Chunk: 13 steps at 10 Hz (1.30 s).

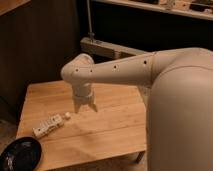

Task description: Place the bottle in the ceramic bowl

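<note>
The slim white bottle [50,124] lies on its side on the left part of the wooden table [110,130], its small rounded cap pointing right. The glossy black ceramic bowl [20,154] sits at the table's near left corner, partly over the edge. My gripper [85,107] hangs above the table's middle, a little to the right of the bottle's cap and apart from it. Its fingers point down and stand open with nothing between them. The bowl holds nothing that I can see.
My pale arm [165,85] reaches in from the right and covers the table's right side. A dark wall stands behind the table, and a metal frame [105,47] with an upright rod runs behind the arm.
</note>
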### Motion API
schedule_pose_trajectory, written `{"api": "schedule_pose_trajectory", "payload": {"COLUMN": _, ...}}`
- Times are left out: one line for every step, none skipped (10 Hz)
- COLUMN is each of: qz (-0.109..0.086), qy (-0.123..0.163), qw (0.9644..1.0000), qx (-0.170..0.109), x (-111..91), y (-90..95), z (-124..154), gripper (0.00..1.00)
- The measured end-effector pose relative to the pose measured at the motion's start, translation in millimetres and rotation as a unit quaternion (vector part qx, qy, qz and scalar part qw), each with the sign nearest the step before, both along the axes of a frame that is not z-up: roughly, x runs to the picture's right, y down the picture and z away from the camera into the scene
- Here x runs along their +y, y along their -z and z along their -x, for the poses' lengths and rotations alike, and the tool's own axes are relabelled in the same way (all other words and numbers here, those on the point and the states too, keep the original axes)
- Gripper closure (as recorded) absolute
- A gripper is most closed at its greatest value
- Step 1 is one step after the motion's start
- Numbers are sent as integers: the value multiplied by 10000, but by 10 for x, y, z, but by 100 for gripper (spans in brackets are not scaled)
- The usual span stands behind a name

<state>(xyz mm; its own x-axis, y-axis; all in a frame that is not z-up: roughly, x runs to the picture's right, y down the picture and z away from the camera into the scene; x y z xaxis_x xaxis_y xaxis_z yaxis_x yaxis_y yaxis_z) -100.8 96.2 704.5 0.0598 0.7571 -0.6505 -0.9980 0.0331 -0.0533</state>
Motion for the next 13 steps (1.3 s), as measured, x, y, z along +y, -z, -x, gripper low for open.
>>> {"api": "schedule_pose_trajectory", "payload": {"qz": 0, "qy": 0, "qw": 10000, "qx": 0, "x": 0, "y": 0, "z": 0, "gripper": 35}}
{"api": "schedule_pose_trajectory", "payload": {"qz": 0, "qy": 0, "qw": 10000, "qx": 0, "x": 0, "y": 0, "z": 0, "gripper": 35}}
{"api": "schedule_pose_trajectory", "payload": {"qz": 0, "qy": 0, "qw": 10000, "qx": 0, "x": 0, "y": 0, "z": 0, "gripper": 35}}
{"api": "schedule_pose_trajectory", "payload": {"qz": 0, "qy": 0, "qw": 10000, "qx": 0, "x": 0, "y": 0, "z": 0, "gripper": 35}}
{"api": "schedule_pose_trajectory", "payload": {"qz": 0, "qy": 0, "qw": 10000, "qx": 0, "x": 0, "y": 0, "z": 0, "gripper": 35}}
{"api": "schedule_pose_trajectory", "payload": {"qz": 0, "qy": 0, "qw": 10000, "qx": 0, "x": 0, "y": 0, "z": 0, "gripper": 35}}
{"api": "schedule_pose_trajectory", "payload": {"qz": 0, "qy": 0, "qw": 10000, "qx": 0, "x": 0, "y": 0, "z": 0, "gripper": 35}}
{"api": "schedule_pose_trajectory", "payload": {"qz": 0, "qy": 0, "qw": 10000, "qx": 0, "x": 0, "y": 0, "z": 0, "gripper": 35}}
{"api": "schedule_pose_trajectory", "payload": {"qz": 6, "qy": 0, "qw": 10000, "qx": -16, "x": -4, "y": -6, "z": 7, "gripper": 35}}
{"api": "schedule_pose_trajectory", "payload": {"qz": 5, "qy": 25, "qw": 10000, "qx": -73, "x": -12, "y": -13, "z": 2, "gripper": 35}}
{"api": "schedule_pose_trajectory", "payload": {"qz": -71, "qy": 95, "qw": 9989, "qx": -446, "x": -36, "y": -27, "z": 4, "gripper": 35}}
{"api": "schedule_pose_trajectory", "payload": {"qz": -192, "qy": 231, "qw": 9962, "qx": -814, "x": -64, "y": -21, "z": -12, "gripper": 35}}
{"api": "schedule_pose_trajectory", "payload": {"qz": -367, "qy": 497, "qw": 9889, "qx": -1350, "x": -88, "y": -5, "z": -16, "gripper": 35}}
